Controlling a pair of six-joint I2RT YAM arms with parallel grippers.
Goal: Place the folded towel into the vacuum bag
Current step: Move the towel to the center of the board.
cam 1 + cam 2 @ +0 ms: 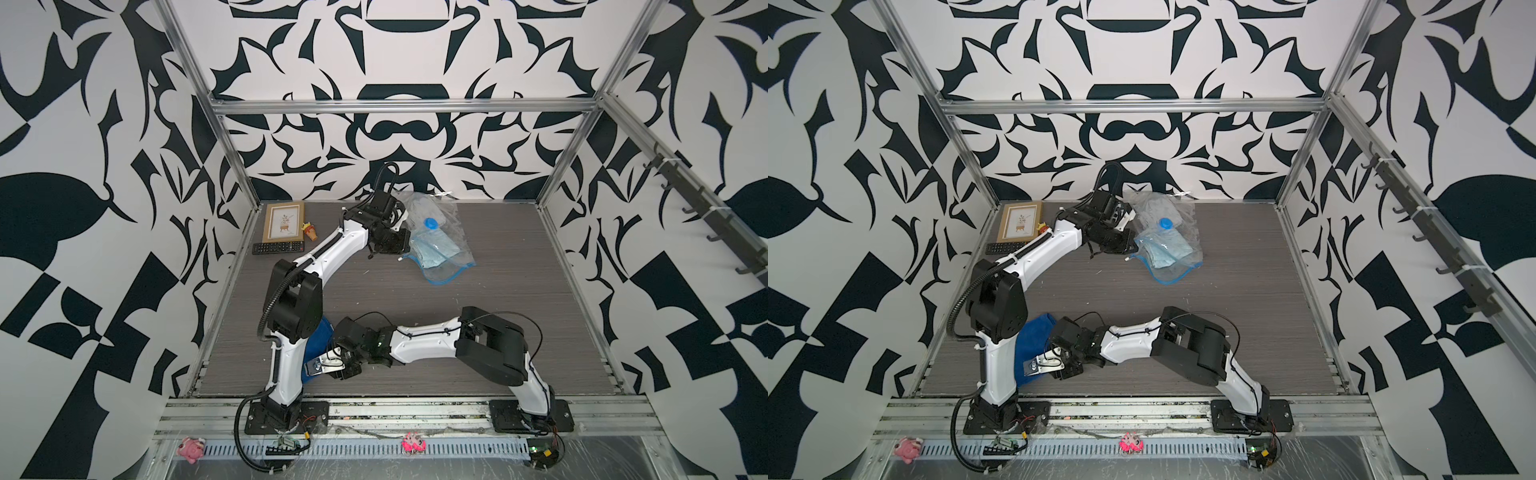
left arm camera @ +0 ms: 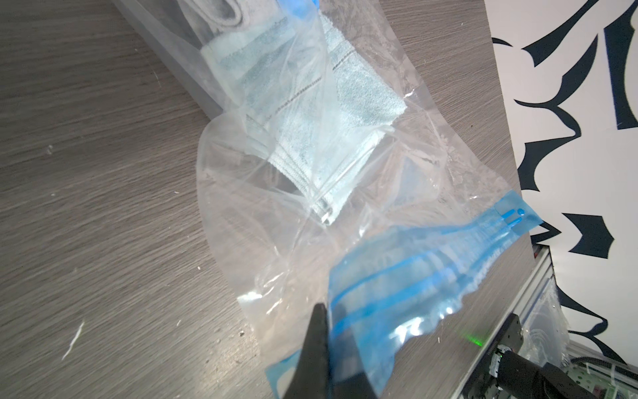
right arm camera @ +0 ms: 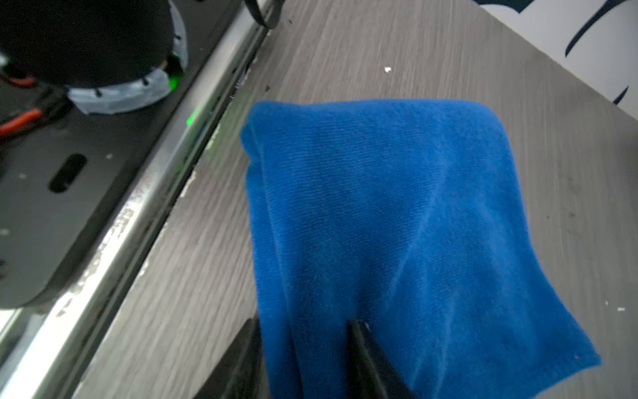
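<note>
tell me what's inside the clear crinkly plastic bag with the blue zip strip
Through the clear vacuum bag a folded pale blue towel shows, with what looks like a folded grey cloth deeper in. Its far end is crumpled and glary; anything more there cannot be made out.

Nothing readable was found anywhere, tbh. Some pale marks were spotted along the blue zip strip [image 2: 414, 273] of the vacuum bag [image 2: 259, 224], but they were too blurred to be made out. The remote's [image 1: 277, 248] button markings were too small, and no caption was made out on the framed picture [image 1: 284, 222].
</note>
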